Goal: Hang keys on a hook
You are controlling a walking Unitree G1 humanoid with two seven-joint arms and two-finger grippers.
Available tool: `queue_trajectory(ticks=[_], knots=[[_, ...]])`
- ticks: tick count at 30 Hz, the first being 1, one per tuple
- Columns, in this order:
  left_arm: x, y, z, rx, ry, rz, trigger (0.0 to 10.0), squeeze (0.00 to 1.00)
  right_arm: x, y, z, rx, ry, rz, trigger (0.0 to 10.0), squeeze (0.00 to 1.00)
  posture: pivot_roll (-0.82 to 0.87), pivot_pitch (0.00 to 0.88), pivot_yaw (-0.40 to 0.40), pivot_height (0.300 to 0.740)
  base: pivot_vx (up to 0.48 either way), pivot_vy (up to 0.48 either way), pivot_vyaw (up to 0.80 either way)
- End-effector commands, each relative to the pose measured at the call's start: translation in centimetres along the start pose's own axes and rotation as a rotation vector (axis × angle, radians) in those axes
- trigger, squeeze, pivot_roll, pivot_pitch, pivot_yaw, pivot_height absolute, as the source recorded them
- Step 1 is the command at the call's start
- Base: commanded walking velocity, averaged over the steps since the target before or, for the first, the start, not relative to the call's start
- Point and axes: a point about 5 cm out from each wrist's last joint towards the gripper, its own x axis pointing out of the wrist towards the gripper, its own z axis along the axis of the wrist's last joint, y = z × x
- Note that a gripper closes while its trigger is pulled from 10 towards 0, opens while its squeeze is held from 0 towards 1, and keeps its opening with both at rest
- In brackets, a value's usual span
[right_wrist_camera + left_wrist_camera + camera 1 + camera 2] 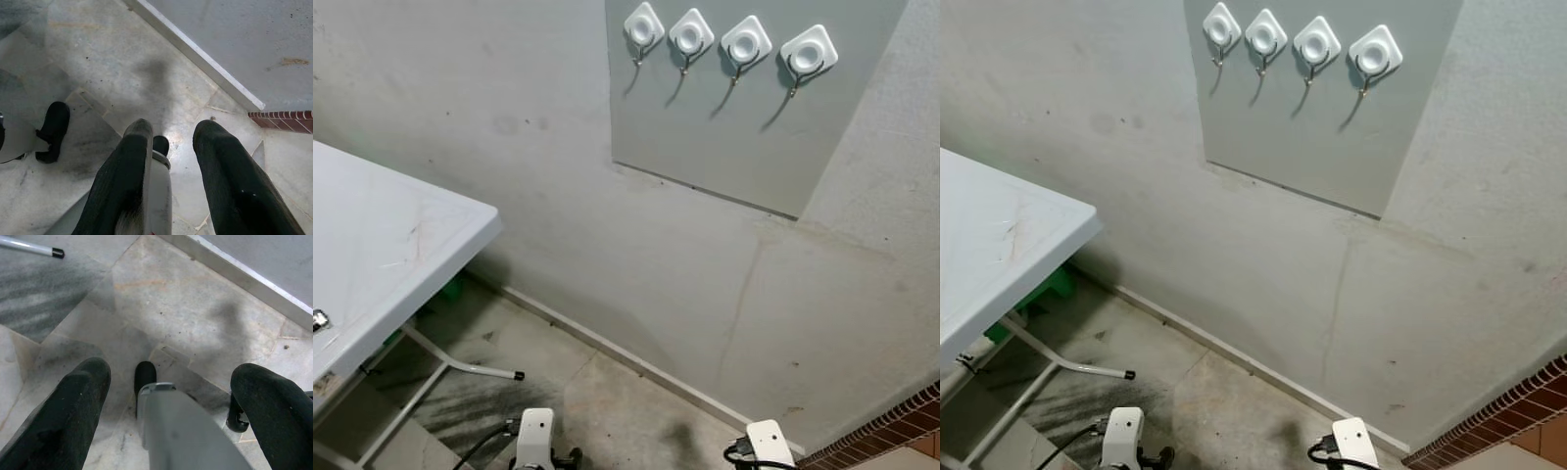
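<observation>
Four white square hooks [644, 27] [691, 34] [745, 42] [808, 51] sit in a row on a grey panel [724, 137] high on the wall, all bare. A small metal item [320, 319], possibly the keys, lies at the near left edge of the white table [382, 245]. Both arms hang low, with their white wrists [535, 436] [769, 441] at the bottom of the head view. My left gripper [171, 372] points at the floor, open wide and holding nothing. My right gripper [173, 128] also points down, open with nothing between its fingers.
The folding table stands to my left with its leg [460, 367] running out over the tiled floor [607, 392]. A white skirting [636, 362] runs along the wall base. A brick edge [891, 426] shows at the lower right. Something green [1053, 286] sits under the table.
</observation>
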Motion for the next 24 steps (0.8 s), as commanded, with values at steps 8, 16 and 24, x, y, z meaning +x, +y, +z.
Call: queue_trajectory(ticks=[8,16,24], knots=[[-0.08,0.41,-0.02,0.013,-0.002,0.010,10.0,0.00,0.03,0.22,-0.01,-0.007,0.004,0.007,10.0,0.00,-0.10,0.000,0.030,0.740,0.000,0.000,0.80],[-0.13,0.44,-0.28,0.019,0.005,0.010,10.0,0.00,-0.01,0.14,-0.11,-0.018,0.007,0.009,10.0,0.00,-0.10,0.000,0.029,0.740,0.000,0.000,0.80],[-0.11,0.25,-0.34,0.016,0.007,0.006,10.0,0.00,-0.02,0.10,-0.12,-0.027,0.007,0.014,10.0,0.00,-0.10,0.000,0.021,0.740,0.000,0.000,0.80]])
